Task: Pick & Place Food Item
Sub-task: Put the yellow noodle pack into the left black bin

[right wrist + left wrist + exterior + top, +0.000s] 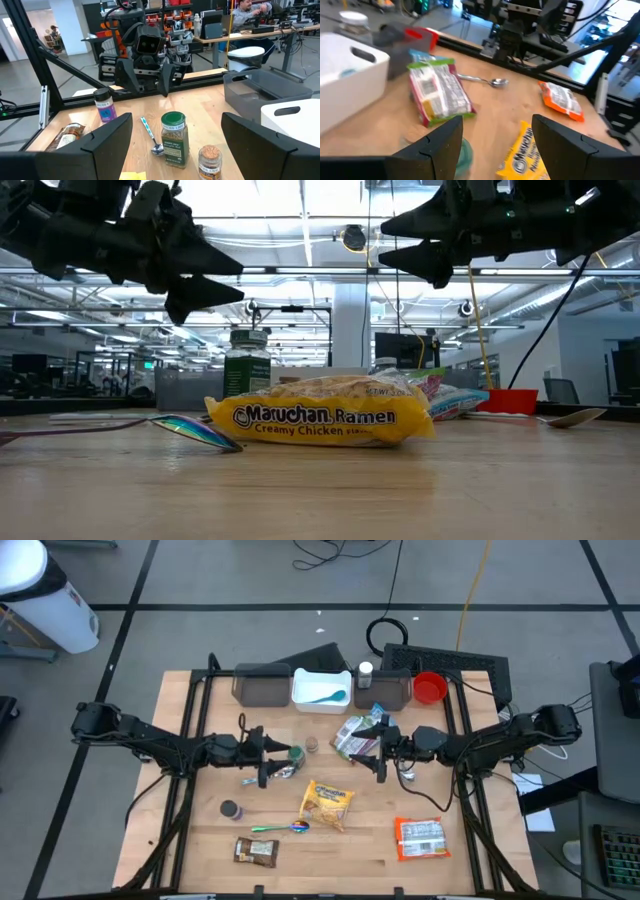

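Two grippers, left (268, 755) and right (377, 752), hang spread open and empty above the wooden table (470, 840). Nothing looks picked yet: the yellow Maruchan ramen packet (328, 804) lies flat between them, untouched.

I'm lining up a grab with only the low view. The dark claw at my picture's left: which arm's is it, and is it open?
Observer: The left claw, open and empty, beside the green-lidded jar, not over the ramen.
Operator: Any food I can't see?
Observer: An orange packet lies flat on the right arm's side.
Operator: And the right claw?
Observer: Open, next to the green-and-white packet.
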